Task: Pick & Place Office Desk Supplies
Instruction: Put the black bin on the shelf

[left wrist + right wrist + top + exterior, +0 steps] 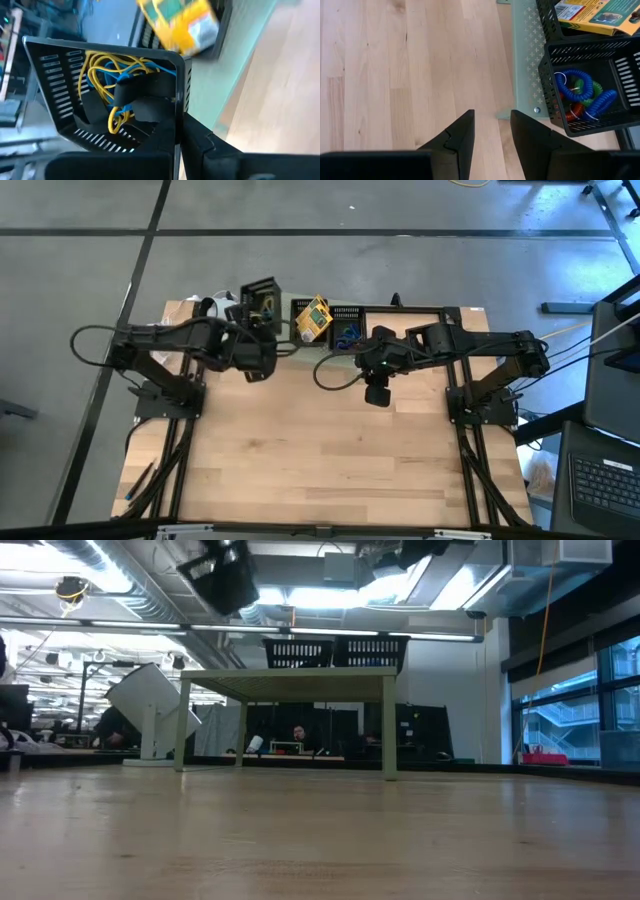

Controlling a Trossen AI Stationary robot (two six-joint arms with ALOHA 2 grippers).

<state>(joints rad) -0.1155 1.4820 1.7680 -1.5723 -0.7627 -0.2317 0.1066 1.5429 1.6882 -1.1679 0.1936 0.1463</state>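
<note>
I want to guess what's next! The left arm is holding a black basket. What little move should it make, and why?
Probably ease the left gripper down toward the green riser without opening. It pinches the black basket by one wall, tilted, and the yellow and blue bands inside might spill.

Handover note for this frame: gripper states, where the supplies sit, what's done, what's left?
Left gripper: shut on the rim of a black mesh basket, lifted and tilted, holding yellow and blue cords and dark items.
Right gripper: open, empty, above bare wood beside the pale green riser.
On the riser: a yellow box across one black bin, coiled blue, green and red loops in the next.
Done: cannot tell.
Left: set the lifted basket down.
</note>
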